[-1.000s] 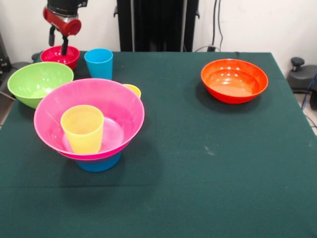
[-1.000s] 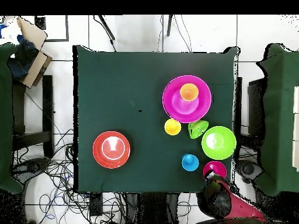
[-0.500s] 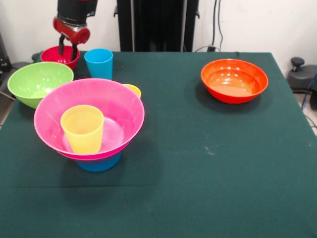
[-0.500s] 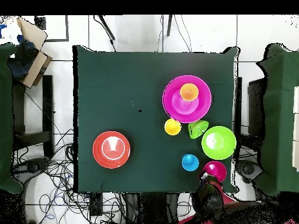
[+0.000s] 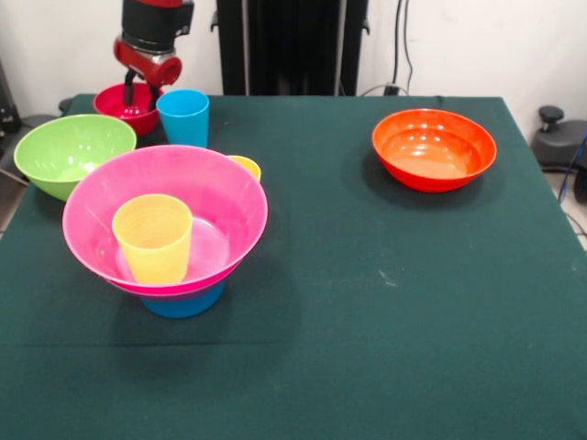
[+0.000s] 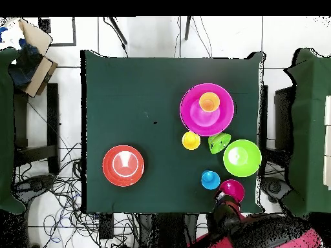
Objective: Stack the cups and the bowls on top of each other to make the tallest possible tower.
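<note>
Bench (image 5: 367, 321), green cloth. Pink bowl (image 5: 220, 197) at near left, seated on a blue bowl (image 5: 183, 301); a ribbed yellow cup (image 5: 153, 236) stands upright inside the pink one. Lime green bowl (image 5: 64, 151) at the left edge. Orange bowl (image 5: 433, 148) at far right, well apart from the rest. Sky blue cup (image 5: 183, 116) upright at far left; small red bowl (image 5: 128, 107) just left of it. End effector (image 5: 139, 94): two dark fingers a narrow gap apart, tips down in the red bowl, possibly straddling its rim; grip cannot be confirmed.
</note>
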Action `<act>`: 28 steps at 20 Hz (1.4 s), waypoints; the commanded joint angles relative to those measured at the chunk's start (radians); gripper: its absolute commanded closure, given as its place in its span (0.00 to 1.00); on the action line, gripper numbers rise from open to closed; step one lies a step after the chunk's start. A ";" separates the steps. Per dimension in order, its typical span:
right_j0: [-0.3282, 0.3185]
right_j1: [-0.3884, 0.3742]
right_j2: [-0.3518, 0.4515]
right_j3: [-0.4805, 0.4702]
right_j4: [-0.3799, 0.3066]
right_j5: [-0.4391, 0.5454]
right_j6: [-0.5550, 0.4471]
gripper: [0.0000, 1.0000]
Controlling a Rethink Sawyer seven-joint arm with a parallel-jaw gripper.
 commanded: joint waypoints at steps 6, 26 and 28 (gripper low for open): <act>0.045 0.032 0.051 0.000 0.017 -0.021 0.151 0.00; -0.004 -0.137 0.074 -0.054 -0.085 0.248 -0.003 0.00; -0.017 -0.148 0.088 -0.056 -0.100 0.264 -0.008 0.00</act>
